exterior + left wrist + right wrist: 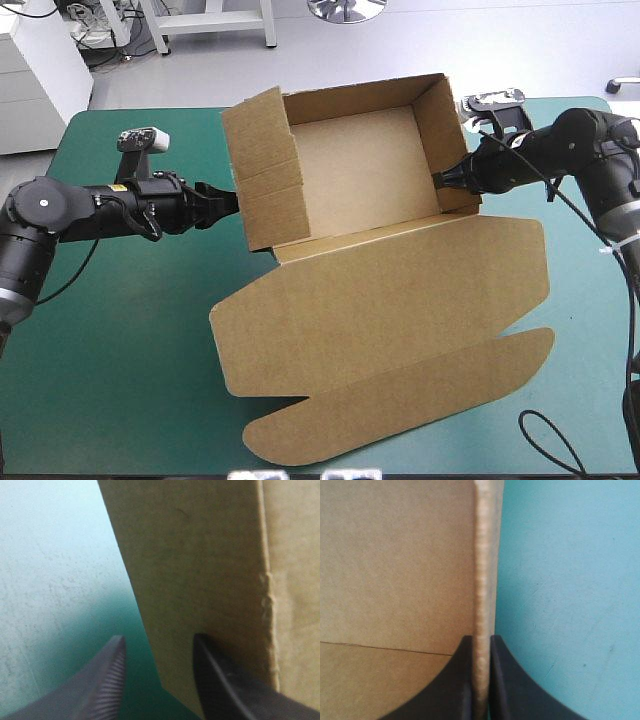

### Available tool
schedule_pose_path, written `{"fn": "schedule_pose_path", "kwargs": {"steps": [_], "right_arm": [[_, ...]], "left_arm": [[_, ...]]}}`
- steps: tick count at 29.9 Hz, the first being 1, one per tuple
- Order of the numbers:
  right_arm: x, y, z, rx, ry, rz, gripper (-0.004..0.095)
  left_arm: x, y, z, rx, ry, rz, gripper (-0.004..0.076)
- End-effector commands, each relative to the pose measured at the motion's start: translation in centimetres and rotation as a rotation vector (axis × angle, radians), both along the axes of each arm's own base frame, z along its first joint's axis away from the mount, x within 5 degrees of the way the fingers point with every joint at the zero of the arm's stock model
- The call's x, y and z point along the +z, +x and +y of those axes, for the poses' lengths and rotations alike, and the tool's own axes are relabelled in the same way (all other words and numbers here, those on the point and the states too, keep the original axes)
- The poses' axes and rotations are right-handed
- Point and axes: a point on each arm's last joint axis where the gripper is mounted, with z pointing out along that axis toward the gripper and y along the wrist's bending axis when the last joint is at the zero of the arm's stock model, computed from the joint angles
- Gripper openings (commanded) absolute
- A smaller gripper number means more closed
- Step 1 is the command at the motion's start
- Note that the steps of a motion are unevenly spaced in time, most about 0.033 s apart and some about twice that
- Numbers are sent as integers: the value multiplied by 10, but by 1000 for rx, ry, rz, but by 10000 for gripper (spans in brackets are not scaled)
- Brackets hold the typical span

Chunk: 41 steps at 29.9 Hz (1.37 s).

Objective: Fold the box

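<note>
One table (120, 350), one box (360, 170), left claw (232, 203), right claw (437, 181)

Left arm (85, 208) was stretched out well above the table from the left side, hand tilted downward, wrist straight. Left hand (224, 203) pointed at the outer face of the box (350, 160) left wall; in the wrist view the left hand (157, 642) had its fingers (107, 680) spread apart, one over the board, the other beside it. Right arm (590, 150) was bent at the elbow and reached in from the right. Right hand (441, 180) was clamped on the right wall's edge, fingers (460, 680) pinching it from both sides.
</note>
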Motion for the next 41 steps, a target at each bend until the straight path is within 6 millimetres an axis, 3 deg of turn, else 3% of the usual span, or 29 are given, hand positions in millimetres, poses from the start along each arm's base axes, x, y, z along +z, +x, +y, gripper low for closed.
{"fn": "schedule_pose_path", "kwargs": {"steps": [1, 15, 41], "right_arm": [[24, -9, -1, -14, 47, -101, -11], [22, -9, -2, -11, 22, -91, -12], [22, -10, -3, -9, 16, -84, -12]], "left_arm": [[20, -6, -3, 7, -75, -62, 499], [35, -10, -12, -20, -293, -44, 496], [38, -11, -16, 10, -270, -17, 493]]}}
